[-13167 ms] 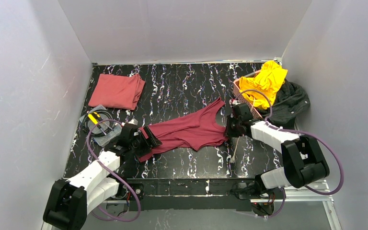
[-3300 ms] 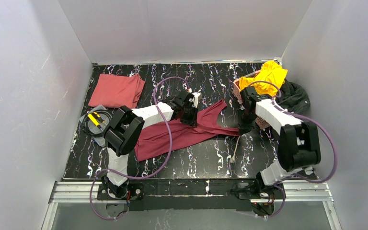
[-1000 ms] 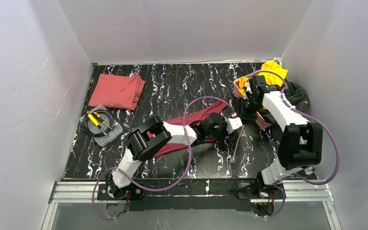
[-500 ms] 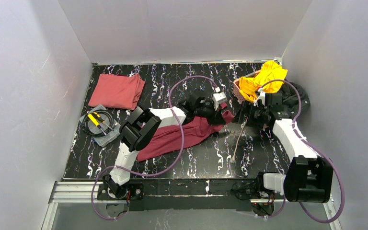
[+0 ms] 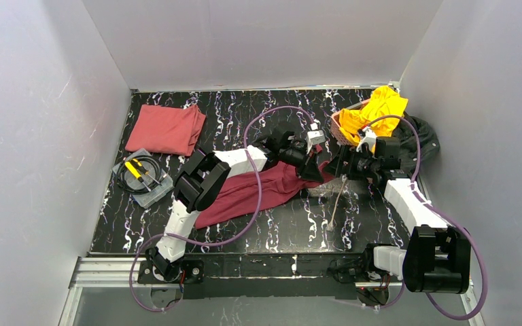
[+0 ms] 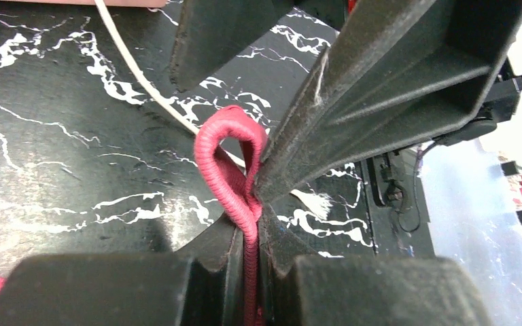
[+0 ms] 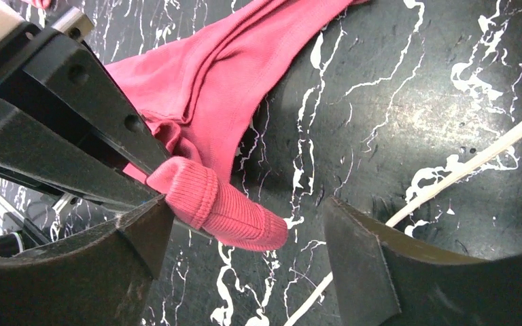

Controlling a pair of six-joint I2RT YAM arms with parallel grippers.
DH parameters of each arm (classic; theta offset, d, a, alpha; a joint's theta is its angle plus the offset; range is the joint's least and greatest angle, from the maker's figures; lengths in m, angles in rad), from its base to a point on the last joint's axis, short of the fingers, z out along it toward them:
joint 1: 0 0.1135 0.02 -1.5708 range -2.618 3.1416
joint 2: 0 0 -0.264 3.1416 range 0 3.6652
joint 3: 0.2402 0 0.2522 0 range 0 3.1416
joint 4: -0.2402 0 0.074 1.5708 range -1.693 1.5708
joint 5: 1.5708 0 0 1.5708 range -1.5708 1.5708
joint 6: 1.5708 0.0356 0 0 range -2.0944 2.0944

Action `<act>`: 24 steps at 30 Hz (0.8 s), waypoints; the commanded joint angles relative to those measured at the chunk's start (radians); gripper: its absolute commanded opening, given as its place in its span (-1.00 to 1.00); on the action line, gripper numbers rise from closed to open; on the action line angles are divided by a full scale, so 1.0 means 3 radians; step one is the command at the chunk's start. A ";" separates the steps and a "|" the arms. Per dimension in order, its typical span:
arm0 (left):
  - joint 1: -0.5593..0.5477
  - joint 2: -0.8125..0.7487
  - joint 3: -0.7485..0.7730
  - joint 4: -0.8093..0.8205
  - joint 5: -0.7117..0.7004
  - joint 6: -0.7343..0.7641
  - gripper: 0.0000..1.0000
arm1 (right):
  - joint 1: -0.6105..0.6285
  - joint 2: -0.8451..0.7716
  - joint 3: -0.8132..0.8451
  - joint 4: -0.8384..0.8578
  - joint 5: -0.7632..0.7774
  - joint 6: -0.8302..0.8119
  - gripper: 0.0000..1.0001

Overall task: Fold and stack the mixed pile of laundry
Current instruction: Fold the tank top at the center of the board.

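Observation:
The dark maroon garment [image 5: 258, 187] lies spread across the table's middle. My left gripper [image 5: 310, 163] is shut on its ribbed hem [image 6: 234, 170], which loops out past the left gripper [image 6: 248, 238]. My right gripper [image 5: 336, 166] is open and faces it. In the right wrist view that hem fold [image 7: 224, 210] sticks out between the open fingers of the right gripper [image 7: 245, 251], close to the left one, and nothing is clamped. A folded salmon-red garment [image 5: 166, 128] sits back left. The yellow garment [image 5: 374, 112] and the charcoal one [image 5: 421, 139] are piled back right.
A pink lattice basket [image 5: 340, 129] stands under the yellow garment. A cream cord [image 5: 334, 204] trails over the black marbled table just below the grippers. A clear container [image 5: 141, 178] with yellow-handled tools sits at the left edge. White walls enclose three sides.
My right gripper has opened and risen from the table until its fingers straddle the hem. The left gripper has moved up from the table toward the right gripper and shut on the maroon hem.

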 commanded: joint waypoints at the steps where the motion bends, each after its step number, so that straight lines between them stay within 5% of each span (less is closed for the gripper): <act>1: 0.0022 0.0024 0.0196 -0.0143 0.0347 -0.0089 -1.00 | -0.0012 -0.0018 -0.0046 0.0268 -0.0181 -0.0028 0.62; 15: 0.0068 0.0070 0.0299 -0.0311 0.0400 -0.0090 -1.00 | -0.0013 0.0169 -0.0013 0.0310 -0.0504 0.0044 -0.89; 19: 0.0070 0.0066 0.0316 -0.0352 0.0334 -0.0070 -1.00 | -0.0013 0.0127 0.0022 0.0177 -0.0314 0.0033 -0.97; 20: 0.0069 0.0049 0.0304 -0.0364 0.0270 -0.0055 -0.89 | -0.0012 0.0094 0.0039 0.0097 -0.0208 0.0020 -0.97; 24: 0.0069 -0.0185 0.0095 -0.0388 -0.0283 0.0122 0.09 | -0.0012 -0.0020 0.0124 -0.0243 0.0457 0.0047 -0.97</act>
